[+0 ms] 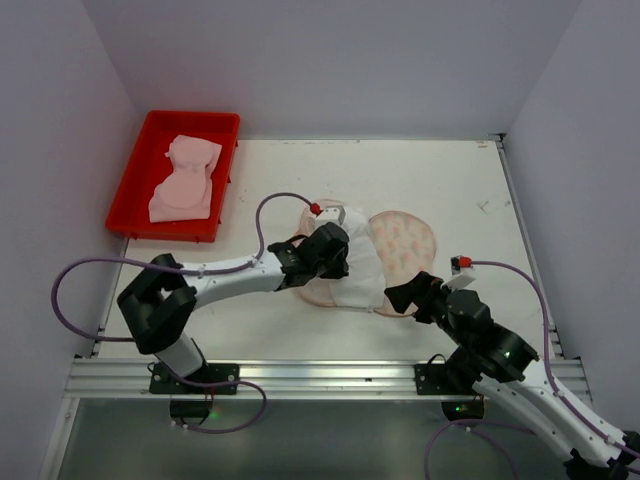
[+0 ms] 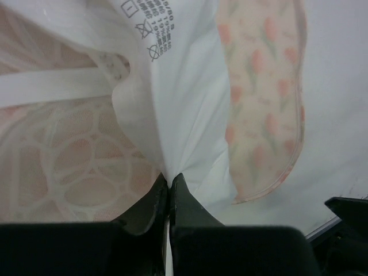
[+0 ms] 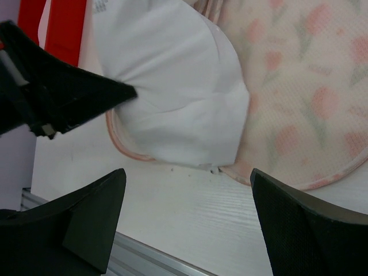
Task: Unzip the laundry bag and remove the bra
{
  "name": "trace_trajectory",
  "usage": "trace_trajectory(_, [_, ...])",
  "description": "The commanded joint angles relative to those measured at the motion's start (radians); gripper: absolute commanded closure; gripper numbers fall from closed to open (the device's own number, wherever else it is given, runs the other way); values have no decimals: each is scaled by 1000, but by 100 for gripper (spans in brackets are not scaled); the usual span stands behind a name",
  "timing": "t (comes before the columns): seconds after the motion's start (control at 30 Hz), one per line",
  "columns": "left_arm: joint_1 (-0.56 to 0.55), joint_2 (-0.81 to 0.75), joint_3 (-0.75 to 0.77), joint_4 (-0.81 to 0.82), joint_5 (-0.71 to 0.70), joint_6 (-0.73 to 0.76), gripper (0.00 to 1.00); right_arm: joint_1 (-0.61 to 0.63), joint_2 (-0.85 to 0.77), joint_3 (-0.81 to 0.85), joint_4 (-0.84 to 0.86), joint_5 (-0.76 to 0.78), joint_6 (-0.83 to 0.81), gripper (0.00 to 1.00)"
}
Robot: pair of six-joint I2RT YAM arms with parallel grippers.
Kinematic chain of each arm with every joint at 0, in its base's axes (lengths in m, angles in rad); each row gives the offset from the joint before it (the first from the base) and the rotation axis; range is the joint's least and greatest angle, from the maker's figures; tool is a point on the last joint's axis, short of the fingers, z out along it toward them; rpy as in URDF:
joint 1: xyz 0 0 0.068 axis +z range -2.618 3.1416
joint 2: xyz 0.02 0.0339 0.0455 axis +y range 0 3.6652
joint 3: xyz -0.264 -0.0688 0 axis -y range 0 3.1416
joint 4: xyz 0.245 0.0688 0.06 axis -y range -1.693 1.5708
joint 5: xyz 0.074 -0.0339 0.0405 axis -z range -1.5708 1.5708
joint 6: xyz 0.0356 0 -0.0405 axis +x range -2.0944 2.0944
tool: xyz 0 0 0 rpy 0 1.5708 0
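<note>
**Inspector:** Top view. Where is the laundry bag?

**Technician:** It lies flat near the middle of the worktop, somewhat closer to the near edge than to the far one. Its right lobe is exposed. The bra, a white garment, covers the middle and part of the left lobe. The left gripper sits on the bra's left side; its finger state cannot be read from this height. The right gripper is at the bag's near edge, just right of the bra. A red tray holding a pink padded item occupies the far-left corner.

**Inspector:** Left wrist view?

**Technician:** The left gripper has its fingers pressed together on a gathered fold of the bra. A care label is printed on the fabric. To the right, a printed flap of the laundry bag, edged with pink trim, lies against the worktop. To the left, a pale lattice-patterned surface shows beneath the fabric.

**Inspector:** Right wrist view?

**Technician:** The right gripper is spread wide and holds nothing. Bare worktop lies between its fingers, just short of the bag's near edge. Beyond, the bra overlaps the laundry bag. The left gripper pinches the bra's left end. Part of the red tray shows at the upper left.
</note>
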Motion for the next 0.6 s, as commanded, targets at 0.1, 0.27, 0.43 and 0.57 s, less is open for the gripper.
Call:
trace_trajectory(0.1, [62, -251, 154, -114, -115, 296, 100, -2, 7, 21, 10, 19, -34, 10])
trace_trajectory(0.27, [302, -357, 326, -218, 10, 516, 100, -2, 11, 33, 13, 13, -42, 10])
trace_trajectory(0.43, [554, -247, 560, -369, 169, 771, 100, -2, 36, 47, 21, 7, -65, 10])
trace_trajectory(0.57, [781, -58, 799, -470, 287, 907, 100, -2, 62, 56, 39, -2, -94, 10])
